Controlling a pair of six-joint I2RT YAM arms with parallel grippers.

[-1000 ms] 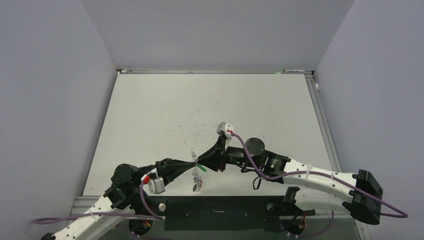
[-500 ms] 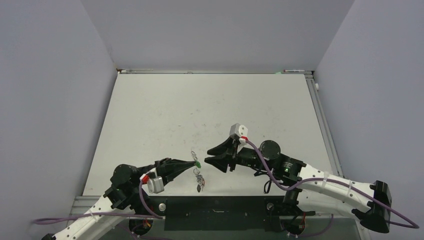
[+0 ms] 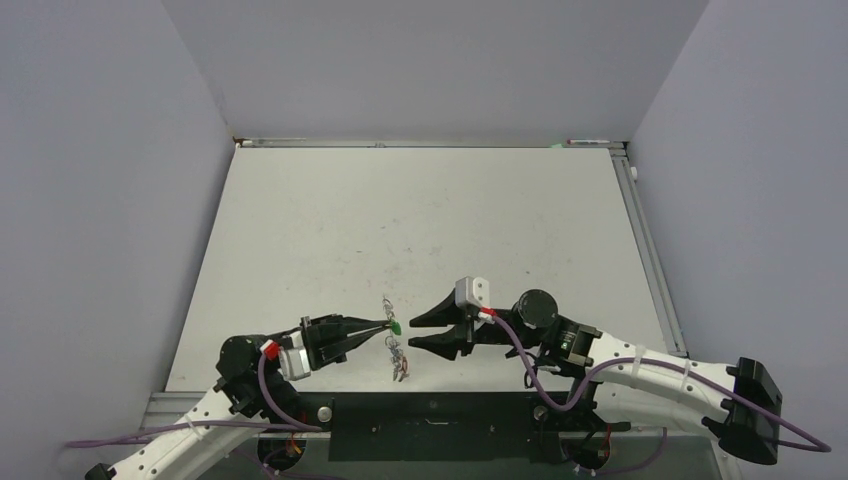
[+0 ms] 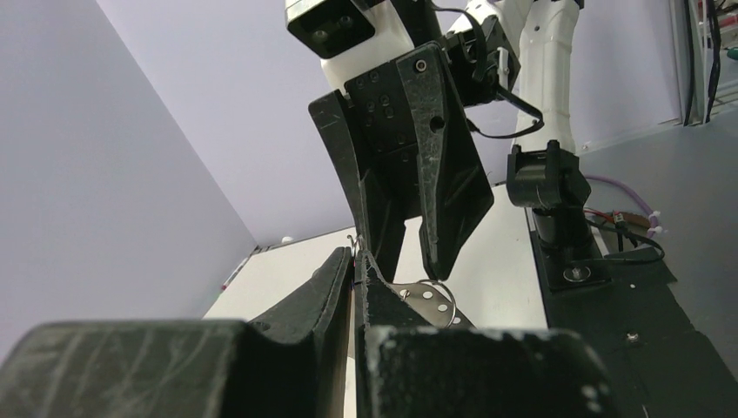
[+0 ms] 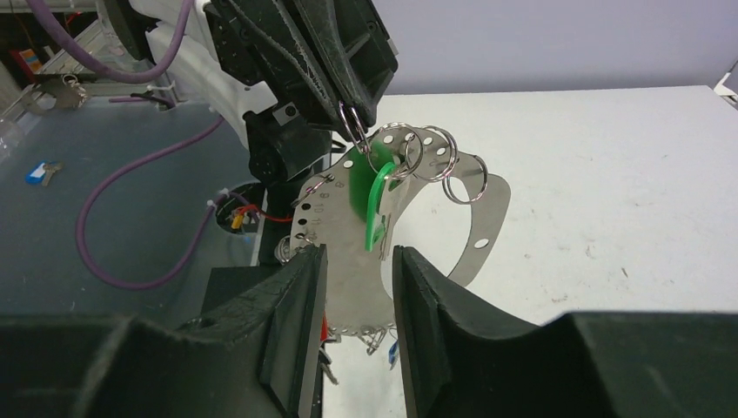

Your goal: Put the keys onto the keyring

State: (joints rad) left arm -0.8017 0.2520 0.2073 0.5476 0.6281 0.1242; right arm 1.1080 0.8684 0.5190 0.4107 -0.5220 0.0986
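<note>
silver keyring (image 5: 487, 218) dotted with small holes, green key tag (image 5: 376, 205), white scuffed table (image 5: 609, 174), purple cable (image 3: 120, 437)

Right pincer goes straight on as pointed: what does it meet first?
Probably the keyring, with the green-tagged key hanging in front of it, held by the left pincer dead ahead of the right pincer. Gap unclear.

And we're looking at the keyring (image 5: 484, 218): flat silver metal, smooth, with a soft brushed sheen. We see its split rings (image 5: 424, 152) in brighter, glossier wire. The green tag (image 5: 376, 209) is smooth, shiny plastic. We've got the right gripper (image 5: 358, 254) in matt black plastic, its fingers (image 5: 291, 322) grainy and faintly ridged. Under it all we see the table (image 5: 609, 174), white, matt and lightly specked.
</note>
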